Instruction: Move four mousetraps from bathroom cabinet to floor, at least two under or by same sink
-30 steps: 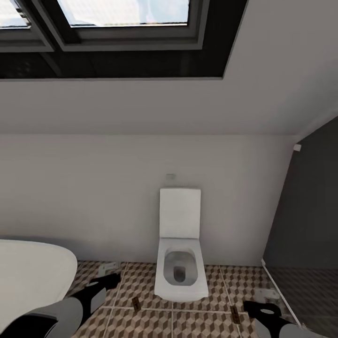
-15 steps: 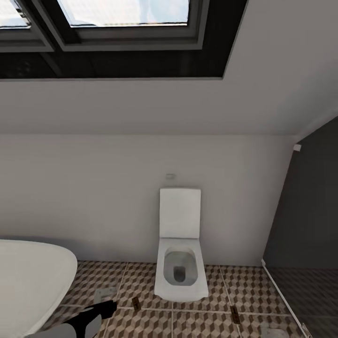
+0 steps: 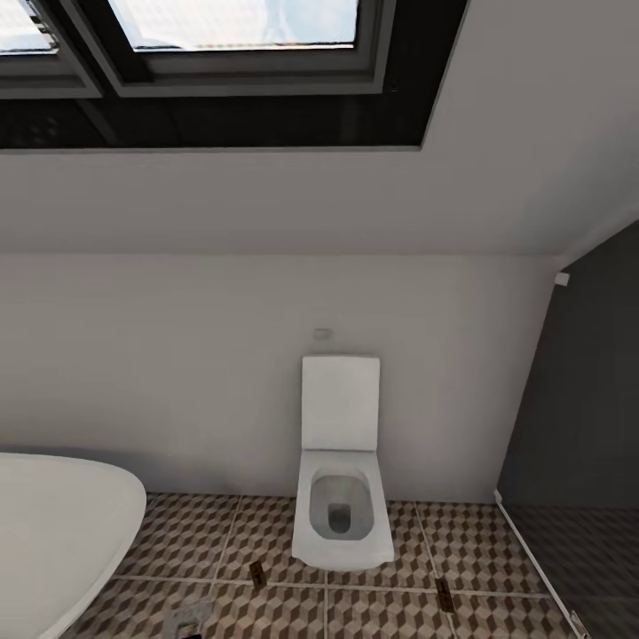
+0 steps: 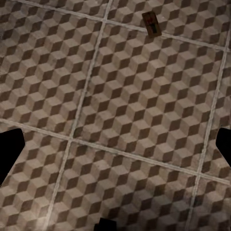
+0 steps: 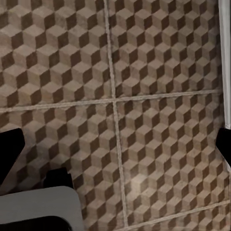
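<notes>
The left claw (image 4: pixel 115 144), spread wide and gripping nothing, is hovering over the bathroom floor (image 4: pixel 120 120) with a mousetrap (image 4: pixel 151 24) lying at one o'clock beyond its fingertips, its long axis running roughly away from the claw, while the right claw (image 5: pixel 115 144) is likewise gaping empty.

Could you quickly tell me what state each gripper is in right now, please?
Left gripper: open, holding nothing, above the bathroom floor.
Right gripper: open, holding nothing, also over the tiles.
</notes>
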